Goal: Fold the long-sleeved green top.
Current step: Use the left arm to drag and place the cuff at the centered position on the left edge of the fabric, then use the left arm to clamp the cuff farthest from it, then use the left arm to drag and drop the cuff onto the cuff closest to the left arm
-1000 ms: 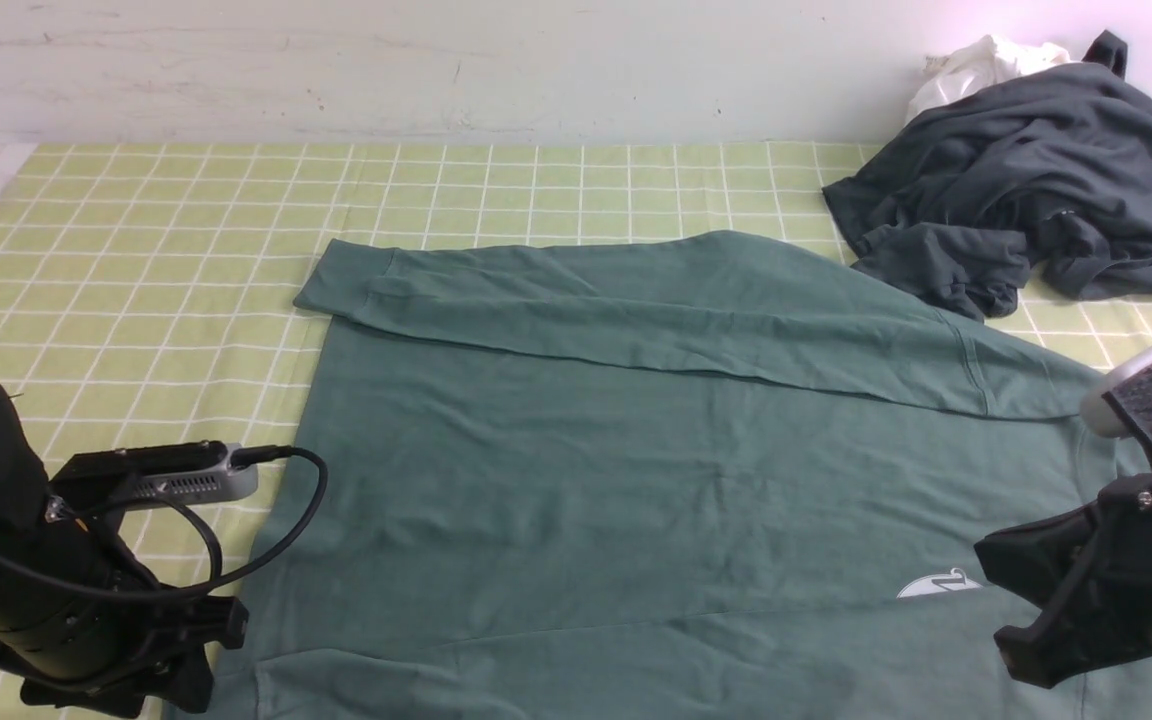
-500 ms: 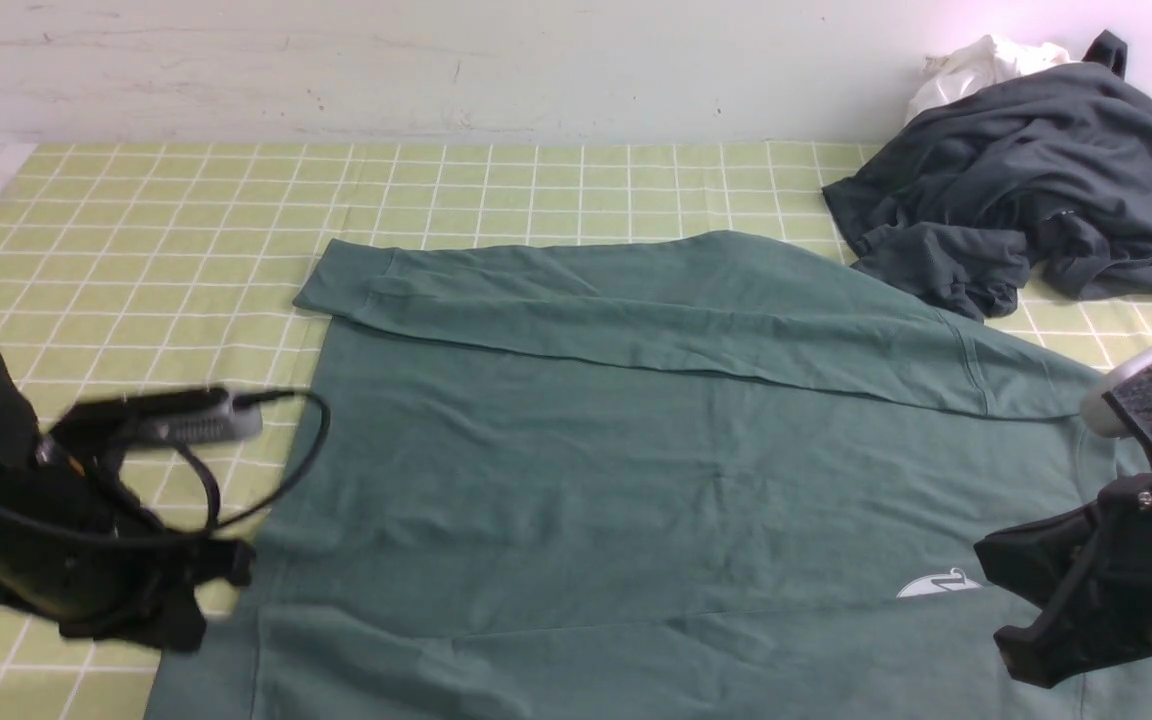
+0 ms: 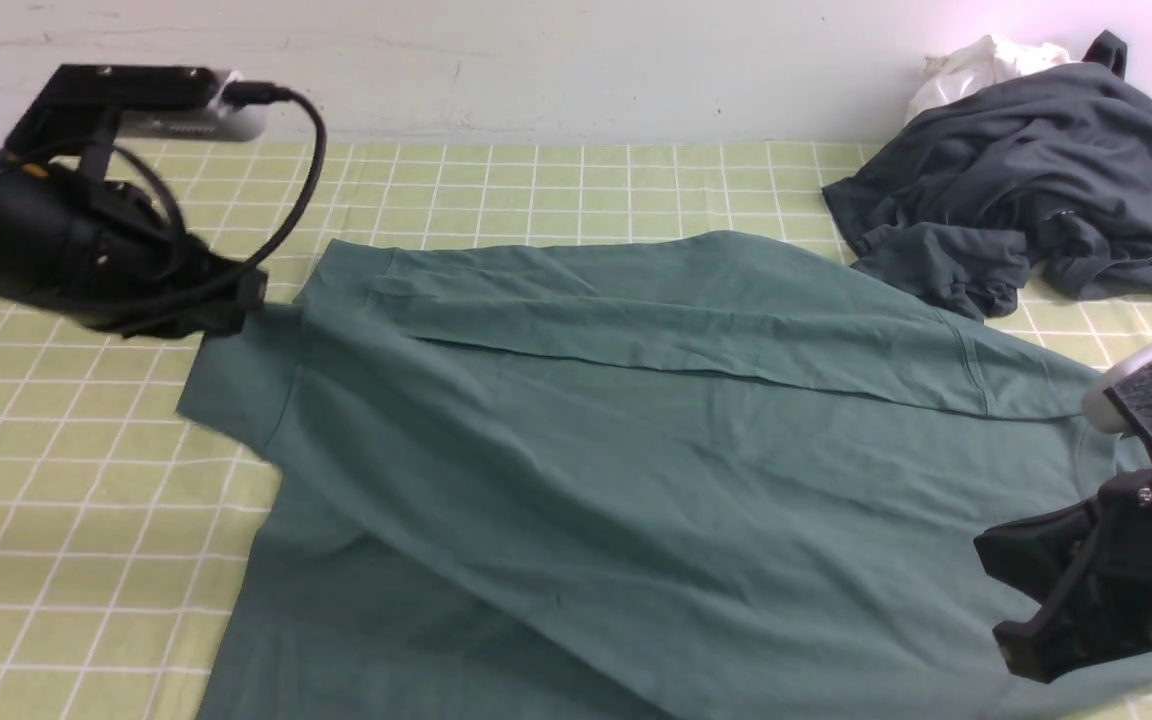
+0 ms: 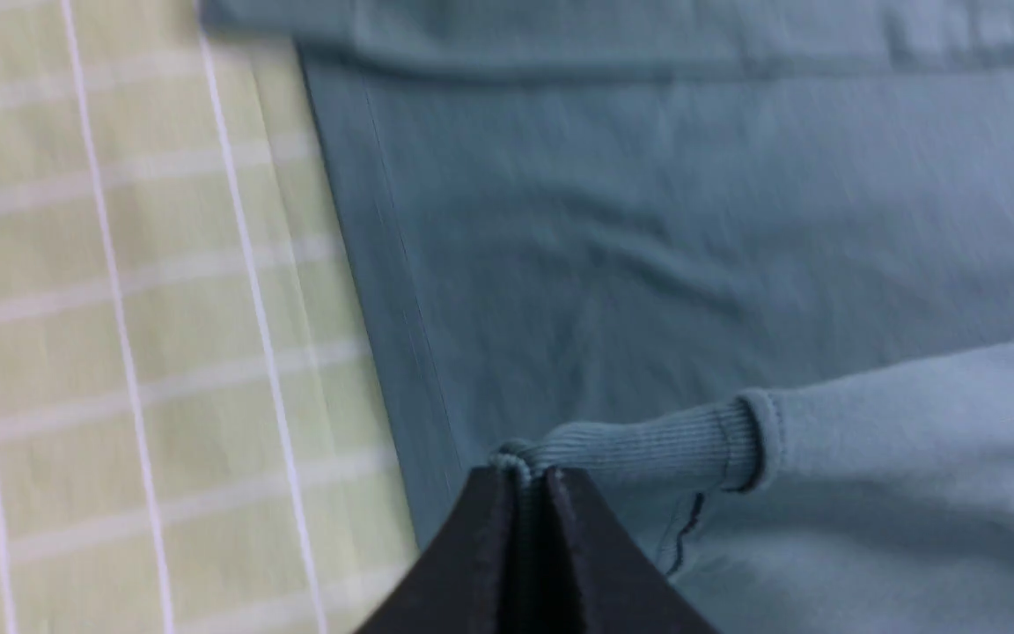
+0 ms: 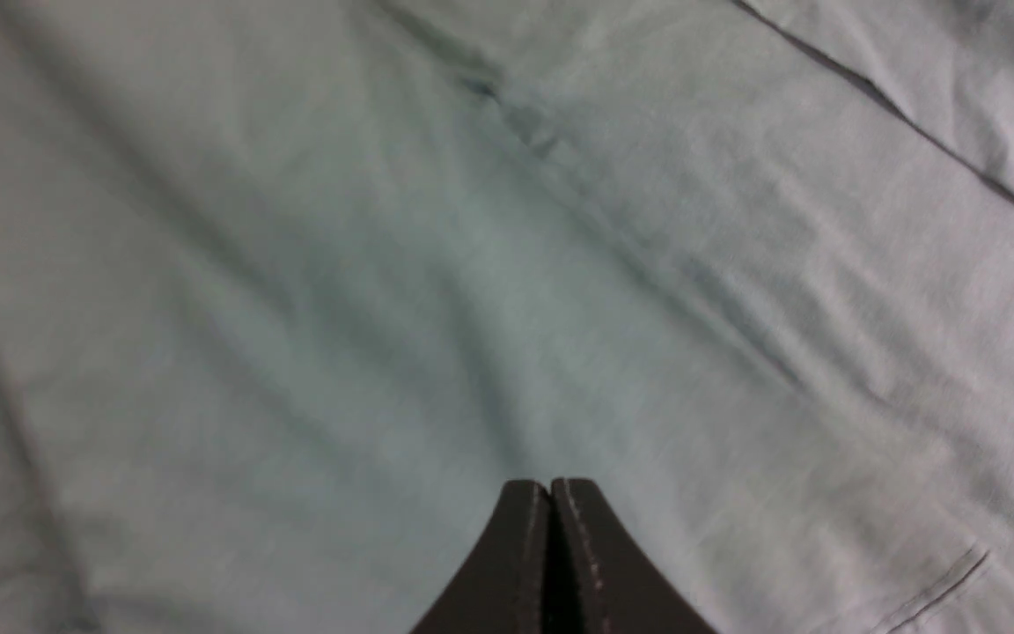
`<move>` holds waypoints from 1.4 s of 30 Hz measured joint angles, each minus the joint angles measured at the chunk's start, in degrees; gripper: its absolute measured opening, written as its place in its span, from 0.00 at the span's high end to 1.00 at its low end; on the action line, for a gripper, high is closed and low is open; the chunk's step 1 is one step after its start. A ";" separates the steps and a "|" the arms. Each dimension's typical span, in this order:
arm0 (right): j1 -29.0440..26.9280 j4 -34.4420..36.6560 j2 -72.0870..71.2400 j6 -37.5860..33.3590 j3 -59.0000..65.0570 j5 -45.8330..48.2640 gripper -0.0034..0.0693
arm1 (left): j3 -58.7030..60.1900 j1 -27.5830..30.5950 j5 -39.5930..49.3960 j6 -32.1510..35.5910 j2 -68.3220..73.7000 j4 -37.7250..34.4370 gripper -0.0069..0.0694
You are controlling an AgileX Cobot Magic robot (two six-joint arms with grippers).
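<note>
One sleeve (image 3: 636, 320) lies folded across the green long-sleeved top (image 3: 686, 480), the left claw (image 4: 526, 482) is clamped on the second sleeve's cuff (image 4: 639, 436), and the right claw (image 5: 551, 495) is together, empty, so the body folds seem to remain.

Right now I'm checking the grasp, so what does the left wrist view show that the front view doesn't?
Left wrist only: the left end effector shut on the ribbed cuff. Front only: the crumpled dark charcoal-grey garment and small white cloth at the far right. Both: the dull teal-green cotton long-sleeved top on the light green checked tablecloth.
</note>
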 joint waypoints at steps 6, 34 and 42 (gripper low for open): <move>0.00 0.00 0.00 0.00 0.00 -0.13 0.97 | -12.05 0.00 0.22 0.44 17.39 1.97 0.79; 0.00 0.00 2.40 0.45 0.00 -1.40 0.97 | -53.30 -0.58 8.17 -18.96 50.20 11.64 0.90; 0.00 0.00 2.40 0.10 0.00 -0.18 0.97 | -51.16 -3.84 28.36 -13.97 35.18 12.11 0.91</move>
